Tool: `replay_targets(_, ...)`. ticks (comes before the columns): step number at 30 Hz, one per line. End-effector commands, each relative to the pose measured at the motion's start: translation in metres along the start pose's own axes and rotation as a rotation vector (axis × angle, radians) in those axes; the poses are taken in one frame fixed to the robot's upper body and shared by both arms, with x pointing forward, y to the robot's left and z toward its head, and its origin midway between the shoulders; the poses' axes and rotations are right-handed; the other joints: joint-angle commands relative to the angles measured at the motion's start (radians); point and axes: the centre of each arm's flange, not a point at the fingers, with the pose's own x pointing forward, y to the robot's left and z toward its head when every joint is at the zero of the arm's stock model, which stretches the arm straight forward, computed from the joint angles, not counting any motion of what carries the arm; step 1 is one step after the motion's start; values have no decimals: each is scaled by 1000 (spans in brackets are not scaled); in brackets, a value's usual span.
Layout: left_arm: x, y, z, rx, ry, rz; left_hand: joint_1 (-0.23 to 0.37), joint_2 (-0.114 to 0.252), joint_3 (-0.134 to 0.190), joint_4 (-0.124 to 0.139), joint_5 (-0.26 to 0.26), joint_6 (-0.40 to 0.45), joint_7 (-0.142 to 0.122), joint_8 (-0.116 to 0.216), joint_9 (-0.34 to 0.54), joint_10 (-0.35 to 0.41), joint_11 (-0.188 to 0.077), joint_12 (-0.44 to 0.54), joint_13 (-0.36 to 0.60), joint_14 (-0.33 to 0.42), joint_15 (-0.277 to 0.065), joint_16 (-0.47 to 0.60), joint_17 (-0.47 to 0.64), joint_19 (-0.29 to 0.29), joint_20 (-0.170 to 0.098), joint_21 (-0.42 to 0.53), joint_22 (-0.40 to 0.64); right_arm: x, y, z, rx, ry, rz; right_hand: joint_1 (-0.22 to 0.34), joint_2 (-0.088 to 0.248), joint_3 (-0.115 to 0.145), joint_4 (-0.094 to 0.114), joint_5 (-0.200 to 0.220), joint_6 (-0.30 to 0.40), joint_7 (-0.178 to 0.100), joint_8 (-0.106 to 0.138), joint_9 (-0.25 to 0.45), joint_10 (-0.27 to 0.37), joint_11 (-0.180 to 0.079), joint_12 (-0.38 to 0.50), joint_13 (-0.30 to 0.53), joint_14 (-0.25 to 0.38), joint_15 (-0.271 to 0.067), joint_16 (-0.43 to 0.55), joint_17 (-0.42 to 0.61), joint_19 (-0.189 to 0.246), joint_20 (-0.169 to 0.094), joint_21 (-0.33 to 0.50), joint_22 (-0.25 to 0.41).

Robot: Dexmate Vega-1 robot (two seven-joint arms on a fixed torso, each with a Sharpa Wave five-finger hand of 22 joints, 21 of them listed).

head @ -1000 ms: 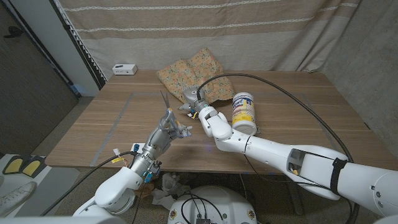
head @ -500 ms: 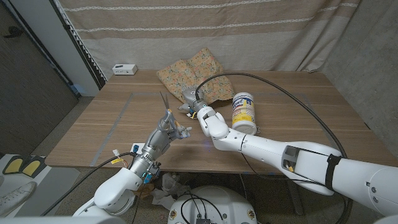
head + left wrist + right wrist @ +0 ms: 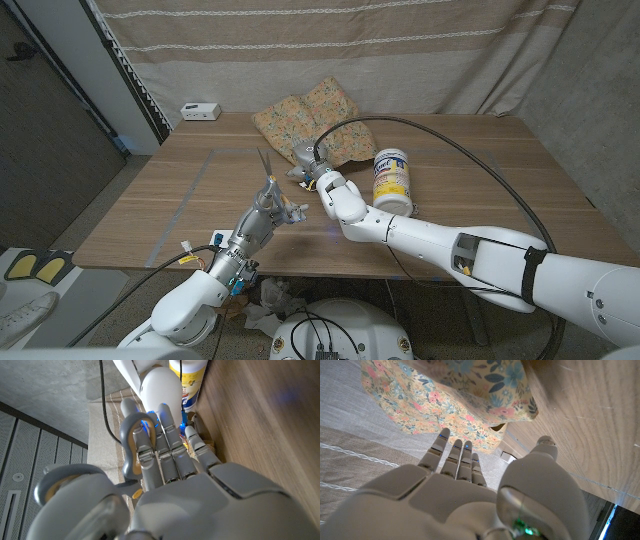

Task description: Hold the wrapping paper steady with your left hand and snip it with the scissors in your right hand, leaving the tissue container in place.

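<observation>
On the tabletop (image 3: 480,170) the floral wrapping paper (image 3: 310,112) lies at 12 o'clock, and we risk our forearm nudging the tissue container (image 3: 392,180) at 3 o'clock as our right hand (image 3: 310,165), fingers extended and empty, reaches, while our left hand (image 3: 270,208) grips the scissors (image 3: 265,165).

Your right hand (image 3: 465,495) reaches with straight, empty fingers (image 3: 452,457) toward the floral wrapping paper (image 3: 455,395) lying on the wooden table (image 3: 590,425).

Backdrop: beige curtain (image 3: 330,50) with pale stripes.
Surface: wooden surface (image 3: 480,180), grain lengthwise.
Left side: dark panel (image 3: 40,130).
Floor: grey floor (image 3: 610,150).
</observation>
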Motion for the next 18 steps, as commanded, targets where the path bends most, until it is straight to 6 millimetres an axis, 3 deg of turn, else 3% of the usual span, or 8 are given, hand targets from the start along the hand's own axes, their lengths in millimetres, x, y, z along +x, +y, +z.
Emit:
replay_targets(1, 4, 2, 2, 10, 7, -5, 9, -1, -1, 4, 5, 0, 15, -6, 7, 93, -85, 65, 8, 7, -53, 10, 1, 0, -3, -4, 4, 5, 6, -12, 16, 11, -19, 7, 15, 10, 0, -8, 42, 52, 33, 6, 61, -34, 29, 16, 6, -37, 2, 4, 16, 11, -14, 4)
replay_targets(18, -14, 10, 10, 36, 26, 36, 7, 1, 0, 6, 7, -3, 14, -11, 9, 92, -84, 65, 5, 3, -51, 11, -1, -4, -2, -5, 5, 8, 0, -4, 2, -16, -32, 10, 14, 12, -2, -10, 53, 42, 37, 7, 71, -44, 35, 18, 8, -52, 3, 5, 14, 9, -18, 4)
